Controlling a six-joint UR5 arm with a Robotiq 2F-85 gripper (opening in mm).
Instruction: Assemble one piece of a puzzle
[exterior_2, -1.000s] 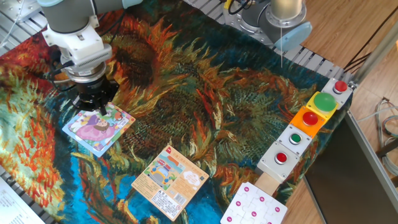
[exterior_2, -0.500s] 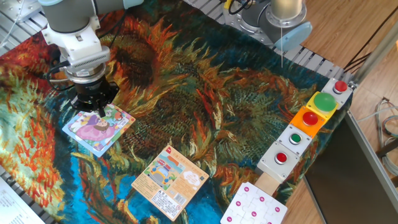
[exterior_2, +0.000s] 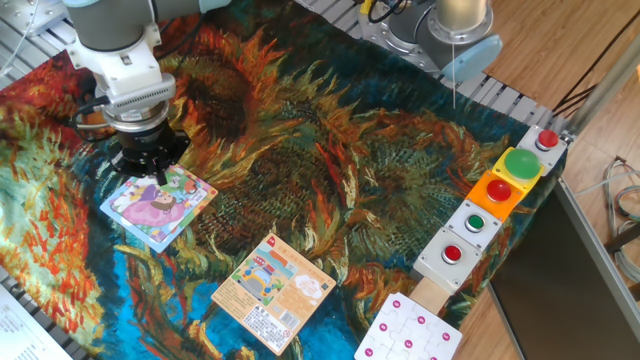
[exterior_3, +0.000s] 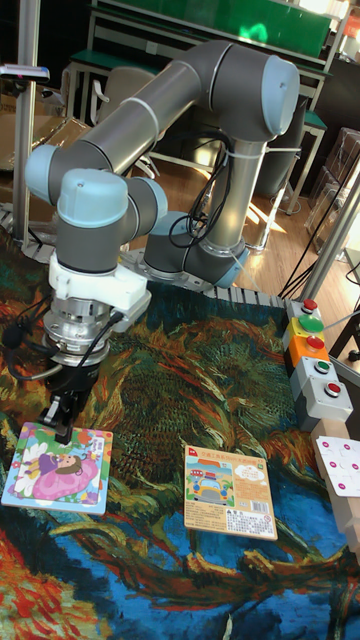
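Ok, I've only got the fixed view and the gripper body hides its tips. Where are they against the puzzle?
Observer: In the tall view the gripper points straight down, tips at the puzzle's far edge, a little left of that edge's middle in that picture.
Operator: Is the piece between them?
Observer: I can't make one out. The fingers look dark and close together, and I can't tell whether they touch the board.
Operator: How does the arm come in?
Observer: The arm rises from beyond the table's far edge, arches over and drops vertically onto the gripper.
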